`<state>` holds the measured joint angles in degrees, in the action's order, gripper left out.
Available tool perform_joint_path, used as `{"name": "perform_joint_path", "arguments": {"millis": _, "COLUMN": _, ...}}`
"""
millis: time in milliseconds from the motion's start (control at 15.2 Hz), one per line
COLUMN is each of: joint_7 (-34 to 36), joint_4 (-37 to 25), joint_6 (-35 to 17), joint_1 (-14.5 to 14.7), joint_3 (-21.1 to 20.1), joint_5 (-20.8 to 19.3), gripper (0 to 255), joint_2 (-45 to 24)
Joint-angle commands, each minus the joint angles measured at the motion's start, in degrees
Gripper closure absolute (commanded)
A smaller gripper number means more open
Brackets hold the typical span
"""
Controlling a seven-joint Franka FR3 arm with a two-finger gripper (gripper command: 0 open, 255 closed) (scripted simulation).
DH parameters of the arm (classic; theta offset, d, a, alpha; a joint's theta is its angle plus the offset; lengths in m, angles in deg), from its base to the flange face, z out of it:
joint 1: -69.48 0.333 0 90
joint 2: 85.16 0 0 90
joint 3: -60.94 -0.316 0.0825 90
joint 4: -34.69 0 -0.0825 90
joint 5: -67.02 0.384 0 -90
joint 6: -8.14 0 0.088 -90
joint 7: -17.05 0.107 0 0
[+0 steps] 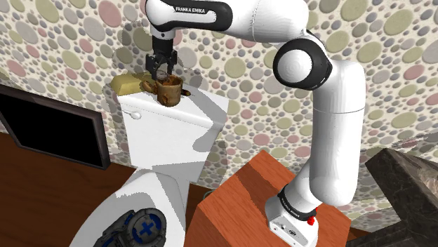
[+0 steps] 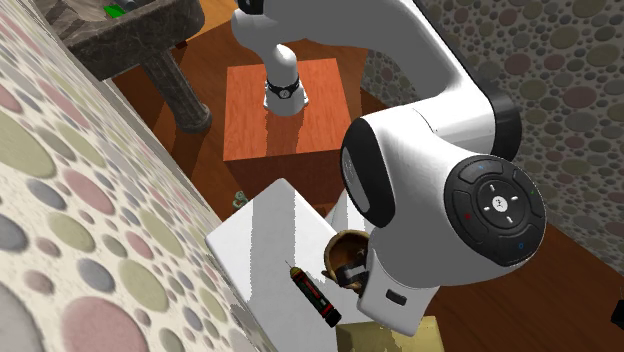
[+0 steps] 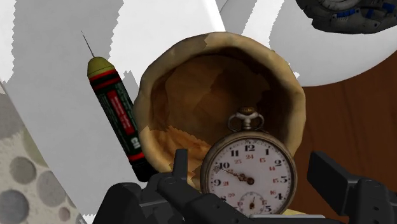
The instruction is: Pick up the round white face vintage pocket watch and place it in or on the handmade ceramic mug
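My hand hangs over the mug on the toilet tank lid, fingers apart. The pocket watch sits at its mouth, apparently released, so I judge the task nearly done.

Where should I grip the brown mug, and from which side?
Probably its thin rim wall, from above: the mug stands upright, mouth open, so the wall can be pinched inside and outside. Choose the side away from the black-and-red tool.
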<state>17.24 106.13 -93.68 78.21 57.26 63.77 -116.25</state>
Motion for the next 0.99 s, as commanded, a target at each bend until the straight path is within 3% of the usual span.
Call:
{"name": "perform_joint_path", "arguments": {"millis": 0, "joint_7": 0.0, "joint_4": 0.01, "joint_6": 0.0, "joint_1": 0.0, "joint_3": 0.0, "joint_5": 0.0, "gripper": 0, "joint_2": 0.0}}
{"name": "perform_joint_path", "arguments": {"millis": 198, "joint_7": 0.0, "joint_4": 0.0, "joint_6": 0.0, "joint_1": 0.0, "joint_3": 0.0, "joint_5": 0.0, "gripper": 0, "joint_2": 0.0}}
{"name": "perform_joint_path", "arguments": {"millis": 462, "joint_7": -0.14, "joint_4": -8.92, "joint_6": 7.91, "joint_1": 0.31, "joint_3": -0.03, "joint_5": -0.01, "gripper": 0, "joint_2": -1.0}}
{"name": "perform_joint_path", "arguments": {"millis": 924, "joint_7": -0.14, "joint_4": -8.92, "joint_6": 7.91, "joint_1": 0.31, "joint_3": -0.03, "joint_5": -0.01, "gripper": 0, "joint_2": -1.01}}
